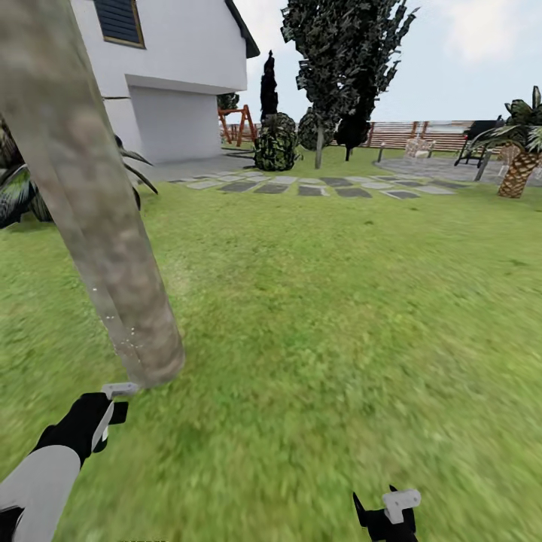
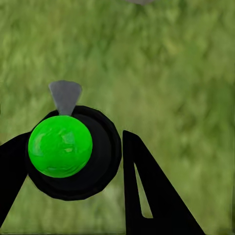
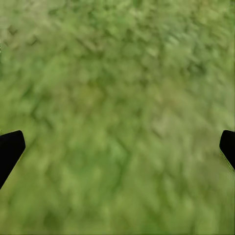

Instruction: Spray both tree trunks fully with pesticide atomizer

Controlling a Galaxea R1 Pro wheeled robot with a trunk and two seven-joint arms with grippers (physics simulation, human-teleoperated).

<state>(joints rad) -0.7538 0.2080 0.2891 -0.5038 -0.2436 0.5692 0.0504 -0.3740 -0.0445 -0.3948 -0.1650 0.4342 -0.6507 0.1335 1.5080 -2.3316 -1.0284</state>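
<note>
Gripping atomizer (image 2: 60,146), left tool (image 2: 73,166) | tree trunk (image 1: 90,203) top cropped

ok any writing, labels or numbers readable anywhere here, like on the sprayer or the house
None can be read.
The atomizer in the left gripper shows a plain green top and black body, with no label facing the camera.
The house wall, tree trunk and fence carry no visible text.

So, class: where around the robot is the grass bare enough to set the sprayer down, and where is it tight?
Free: the broad grass between the tree trunk, the stepping stones and the right gripper. Crowded: at the trunk's base, where the left gripper holds the green-topped atomizer close by.
</note>
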